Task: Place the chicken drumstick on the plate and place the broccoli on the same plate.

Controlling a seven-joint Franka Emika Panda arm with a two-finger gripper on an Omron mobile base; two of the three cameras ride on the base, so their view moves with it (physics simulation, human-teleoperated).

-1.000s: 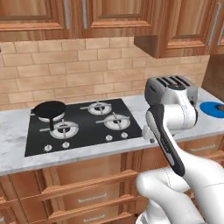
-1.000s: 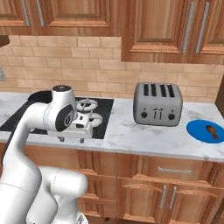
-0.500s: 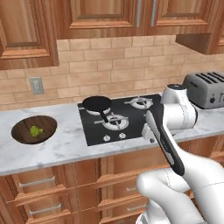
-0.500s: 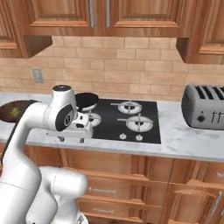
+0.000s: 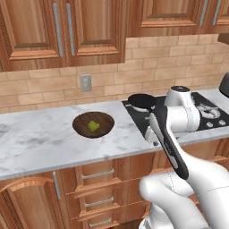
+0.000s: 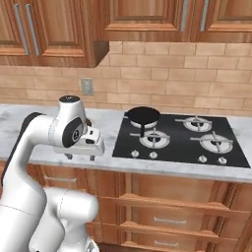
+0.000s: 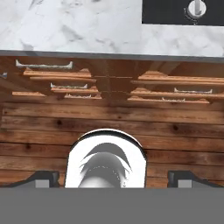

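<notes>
The broccoli (image 5: 93, 126), a small yellowish-green floret, lies in the middle of a dark brown round wooden board (image 5: 105, 120) on the marble counter, left of the cooktop. My gripper (image 6: 79, 157) hangs over the counter's front edge, left of the cooktop, fingers pointing down, open and empty. In the hand view the two dark fingertips (image 7: 43, 178) stand wide apart, looking down past the counter edge at the drawer fronts. The broccoli is well to the left of my arm in the left base view. The chicken drumstick and the plate are out of view.
A black cooktop (image 6: 182, 138) with several burners fills the counter's right part, with a black frying pan (image 6: 142, 116) on its rear left burner. A wall outlet (image 5: 85, 82) sits on the brick backsplash. Wooden drawers (image 7: 109, 89) lie under the counter, with upper cabinets overhead.
The base has driven left, so the whole scene slid right: most of the toaster and the blue plate left the views, the wooden board with the broccoli came in. The gripper stayed open.
</notes>
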